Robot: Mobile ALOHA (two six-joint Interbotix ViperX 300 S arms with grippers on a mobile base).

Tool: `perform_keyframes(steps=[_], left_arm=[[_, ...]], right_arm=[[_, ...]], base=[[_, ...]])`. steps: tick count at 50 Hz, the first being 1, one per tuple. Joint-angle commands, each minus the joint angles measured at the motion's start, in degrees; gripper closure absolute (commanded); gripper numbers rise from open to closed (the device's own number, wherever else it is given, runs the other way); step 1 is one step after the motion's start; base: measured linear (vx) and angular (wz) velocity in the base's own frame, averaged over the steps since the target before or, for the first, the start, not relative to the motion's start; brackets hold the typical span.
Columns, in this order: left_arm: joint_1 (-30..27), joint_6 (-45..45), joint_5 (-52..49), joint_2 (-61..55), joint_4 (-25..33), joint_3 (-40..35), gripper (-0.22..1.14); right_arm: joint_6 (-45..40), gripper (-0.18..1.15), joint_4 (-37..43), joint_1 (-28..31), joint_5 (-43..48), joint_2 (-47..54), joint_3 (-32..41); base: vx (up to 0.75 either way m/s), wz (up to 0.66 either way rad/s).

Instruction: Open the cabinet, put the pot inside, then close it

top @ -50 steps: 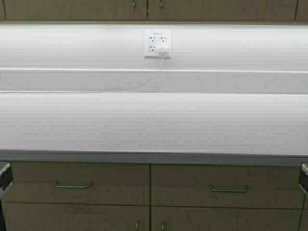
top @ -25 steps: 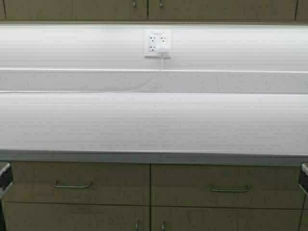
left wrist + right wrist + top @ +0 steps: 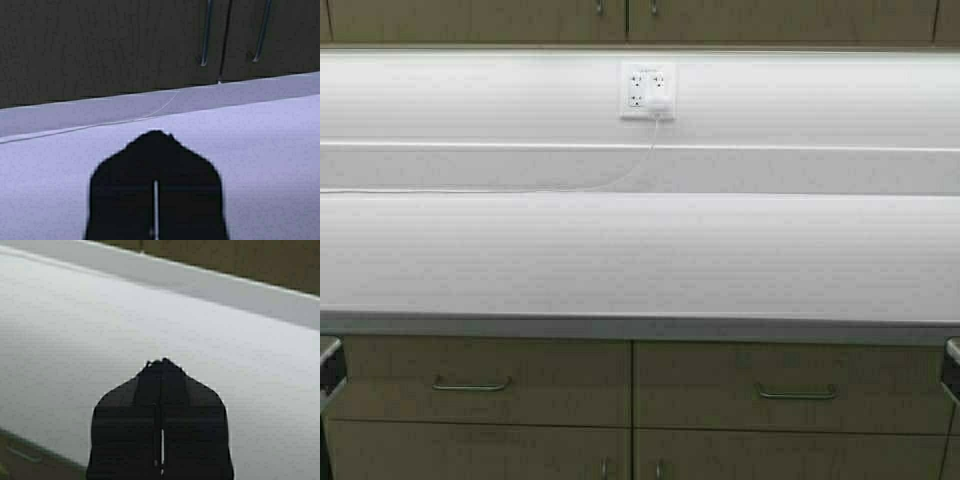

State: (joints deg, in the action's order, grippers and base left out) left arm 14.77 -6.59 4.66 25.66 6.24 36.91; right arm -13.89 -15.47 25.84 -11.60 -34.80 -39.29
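Note:
The cabinet [image 3: 520, 20] runs along the top of the high view, both doors closed, with its two slim handles [image 3: 598, 8] meeting at the centre seam. The left wrist view shows the same closed doors [image 3: 100, 45] and handles [image 3: 206, 35] above the counter. The pot is out of view. My left gripper [image 3: 156, 134] is shut and empty, hanging low in front of the counter at the left edge [image 3: 328, 365]. My right gripper [image 3: 162, 361] is likewise shut and empty at the right edge [image 3: 952, 368].
A white counter [image 3: 640, 255] spans the view, its front edge just ahead of both arms. A wall outlet [image 3: 648, 90] holds a plug with a thin white cable [image 3: 570, 186] trailing left. Base drawers with horizontal handles [image 3: 470, 385] sit below.

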Motion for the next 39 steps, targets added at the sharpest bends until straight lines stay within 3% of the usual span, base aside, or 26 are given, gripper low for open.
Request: perform_keyframes(steps=[1, 39], left_arm=[[0.1, -0.2, 0.3, 0.3, 0.0, -0.9, 0.88], [0.1, -0.1, 0.3, -0.1, 0.1, -0.8, 0.88]], right_arm=[[0.3, 0.9, -0.2, 0.0, 0.3, -0.3, 1.1], [0.4, 0.9, -0.2, 0.0, 0.3, -0.4, 1.1]], base=[[0.0, 0.0], [0.0, 0.0]])
